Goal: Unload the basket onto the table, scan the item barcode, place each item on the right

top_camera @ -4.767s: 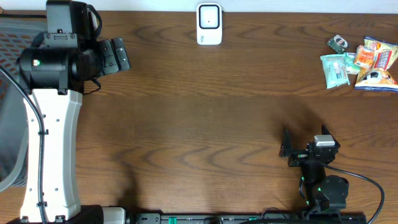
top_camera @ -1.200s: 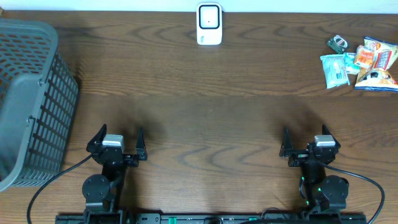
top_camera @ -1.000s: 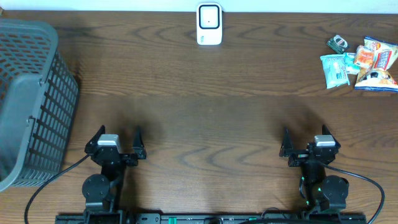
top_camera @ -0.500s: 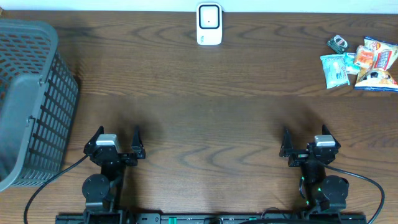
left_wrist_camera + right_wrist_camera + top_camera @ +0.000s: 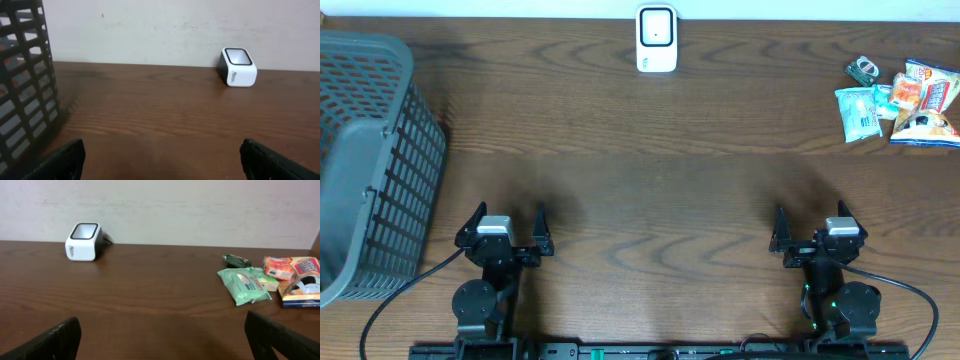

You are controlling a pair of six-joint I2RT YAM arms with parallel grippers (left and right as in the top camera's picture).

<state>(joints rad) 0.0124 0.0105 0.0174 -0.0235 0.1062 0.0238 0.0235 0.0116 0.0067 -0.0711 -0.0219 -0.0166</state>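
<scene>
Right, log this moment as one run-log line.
left tool: open, empty | right tool: open, empty | white boxy scanner: untouched | colourful packets: untouched

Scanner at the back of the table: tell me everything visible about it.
The scanner is a small white box with rounded corners, plastic by its look. Its upward-tilted face holds a pale window inside a black frame; small dark print marks one side. It stands upright at the middle of the far edge of the table, close to the wall, with what looks like a dark cable behind it.
</scene>
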